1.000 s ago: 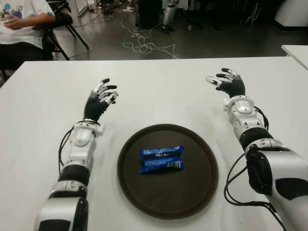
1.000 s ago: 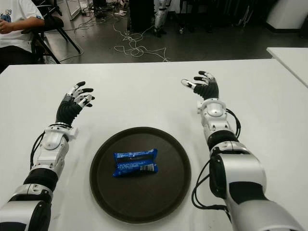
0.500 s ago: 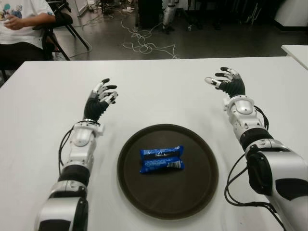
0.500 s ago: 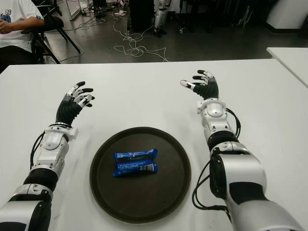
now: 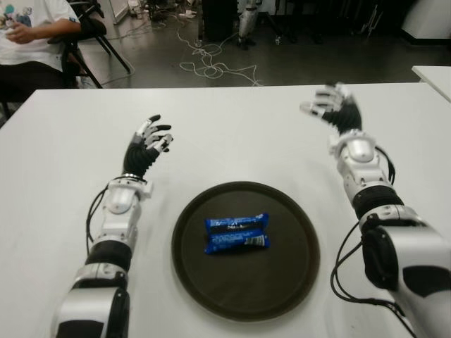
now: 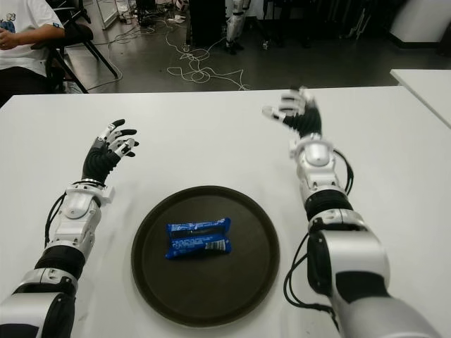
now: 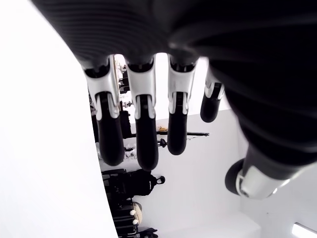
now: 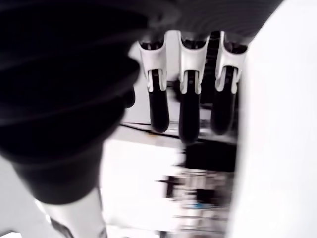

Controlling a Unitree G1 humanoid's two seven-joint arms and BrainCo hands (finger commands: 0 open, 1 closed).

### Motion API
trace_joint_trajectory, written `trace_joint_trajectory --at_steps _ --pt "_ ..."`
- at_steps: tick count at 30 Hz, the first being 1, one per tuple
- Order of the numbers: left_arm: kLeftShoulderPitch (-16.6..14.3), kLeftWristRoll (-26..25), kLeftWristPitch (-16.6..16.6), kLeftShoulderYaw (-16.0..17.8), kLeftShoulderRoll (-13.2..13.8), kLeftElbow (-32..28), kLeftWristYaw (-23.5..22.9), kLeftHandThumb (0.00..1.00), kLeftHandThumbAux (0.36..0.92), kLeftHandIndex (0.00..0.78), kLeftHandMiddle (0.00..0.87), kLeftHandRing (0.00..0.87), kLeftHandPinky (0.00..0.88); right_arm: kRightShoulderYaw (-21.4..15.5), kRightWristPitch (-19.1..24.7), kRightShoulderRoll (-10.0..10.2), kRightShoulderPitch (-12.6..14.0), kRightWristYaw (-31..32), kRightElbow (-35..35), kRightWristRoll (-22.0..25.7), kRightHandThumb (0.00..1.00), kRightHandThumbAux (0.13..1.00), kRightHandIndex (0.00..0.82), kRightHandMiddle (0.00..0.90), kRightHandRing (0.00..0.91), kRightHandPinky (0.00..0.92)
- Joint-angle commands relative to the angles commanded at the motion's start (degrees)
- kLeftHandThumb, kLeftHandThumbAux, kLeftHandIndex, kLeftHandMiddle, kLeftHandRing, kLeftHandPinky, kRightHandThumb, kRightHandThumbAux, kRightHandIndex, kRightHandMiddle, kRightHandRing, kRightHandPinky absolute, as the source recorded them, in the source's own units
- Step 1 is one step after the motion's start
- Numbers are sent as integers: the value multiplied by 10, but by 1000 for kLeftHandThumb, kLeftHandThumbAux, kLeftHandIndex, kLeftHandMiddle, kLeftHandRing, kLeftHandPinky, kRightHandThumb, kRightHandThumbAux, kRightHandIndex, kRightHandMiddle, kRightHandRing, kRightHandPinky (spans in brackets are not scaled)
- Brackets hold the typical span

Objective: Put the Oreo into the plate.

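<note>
Oreo [image 5: 237, 233]: blue film pack, lying mid-plate [image 5: 296, 274], between and nearer than both hands. Judged light, slippery, contents fragile; best pinched across the short sides. White print was seen on the wrapper, unreadable. Left hand [image 5: 146, 146] and right hand [image 5: 332, 109]: fingers spread, nothing held, over the bench [image 5: 232, 134].

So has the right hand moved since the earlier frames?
Yes. The right hand has shifted toward the table's far edge, away from the plate; its fingers are open and empty.
</note>
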Motion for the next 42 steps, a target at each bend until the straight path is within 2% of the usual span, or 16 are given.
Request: trace_joint_trajectory --at_steps 3,5,7,11,14,17,19,21,23,26,28,30,34,42 --pt "1 -2 0 1 -2 1 0 270 608 142 266 325 406 9 30 17 63 9 -115 11 35 872 219 310 341 391" --pt "-1 -2 0 2 -1 5 -1 272 605 144 266 324 403 14 49 19 120 23 -189 19 34 873 220 310 339 388" --pt "-3 -3 0 3 -1 8 -2 275 599 146 268 324 403 16 67 20 161 34 -241 28 25 869 218 304 331 378" --pt "-3 -4 0 3 -1 8 -4 277 598 147 273 326 406 15 102 23 207 47 -302 40 22 866 216 301 326 377" --pt "-2 -3 1 1 -2 3 -4 280 603 148 277 327 408 16 138 39 235 43 -348 54 25 867 221 306 325 375" --pt "0 -3 0 1 -2 3 -4 283 609 149 279 329 411 17 160 45 243 40 -368 58 31 871 229 311 328 375" --pt "1 -3 -2 1 -3 1 -4 284 611 149 277 330 416 7 148 44 223 34 -317 57 41 869 230 311 329 377" --pt "3 -3 -2 0 -4 0 -5 283 613 148 273 330 419 -4 118 40 194 29 -243 53 54 865 228 309 330 381" --pt "3 -3 -2 0 -5 0 -5 281 615 148 270 329 421 -3 87 41 177 8 -201 35 70 860 227 308 333 383" --pt "3 -3 -1 1 -5 1 -4 278 618 152 269 329 426 -1 27 26 135 -23 -99 7 102 849 231 311 339 384" --pt "3 -4 -1 1 -5 1 -4 281 619 152 269 329 424 1 5 20 122 -34 -65 -4 122 846 239 321 351 392" --pt "3 -4 -1 1 -6 1 -4 283 619 150 269 329 421 2 -14 15 116 -40 -38 -10 130 842 243 326 355 396" --pt "1 -6 -2 2 -4 4 -7 277 615 145 271 328 417 1 -24 11 120 -35 -24 -9 148 847 247 332 363 404" --pt "3 -5 -7 2 1 4 -13 260 612 149 265 324 408 12 -29 20 158 -35 -101 -13 141 847 243 326 360 401"
